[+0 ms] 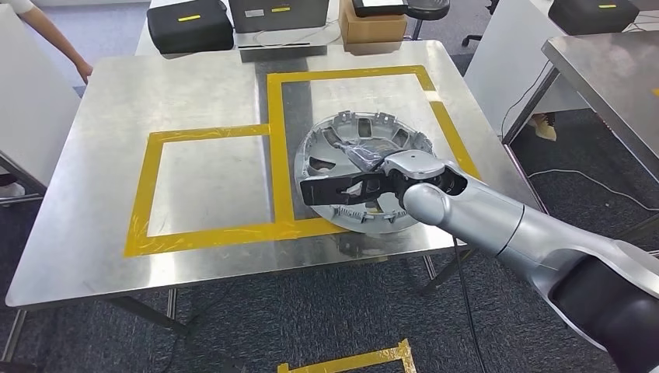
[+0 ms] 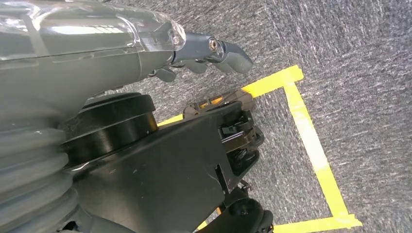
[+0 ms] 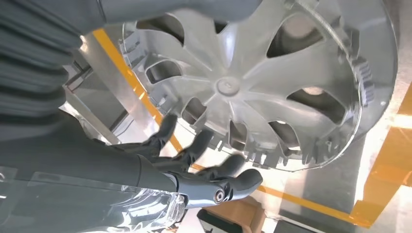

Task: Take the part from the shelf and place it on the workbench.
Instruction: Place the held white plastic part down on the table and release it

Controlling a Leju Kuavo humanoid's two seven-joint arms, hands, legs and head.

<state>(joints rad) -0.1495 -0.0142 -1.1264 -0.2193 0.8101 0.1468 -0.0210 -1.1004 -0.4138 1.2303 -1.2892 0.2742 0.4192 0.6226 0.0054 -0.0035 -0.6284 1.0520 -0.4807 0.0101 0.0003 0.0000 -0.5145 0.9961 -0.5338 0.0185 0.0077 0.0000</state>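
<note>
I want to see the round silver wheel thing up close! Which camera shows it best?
The right wrist view: the wheel cover is close up, with its spokes and rim clips clear. The head view shows it whole but smaller on the workbench, partly behind the right hand. The left wrist view looks at the floor.

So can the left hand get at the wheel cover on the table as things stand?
Probably not. The left hand hangs low over carpet and floor tape, empty, while the wheel cover lies on the workbench at the robot's right, with the right hand above it.
</note>
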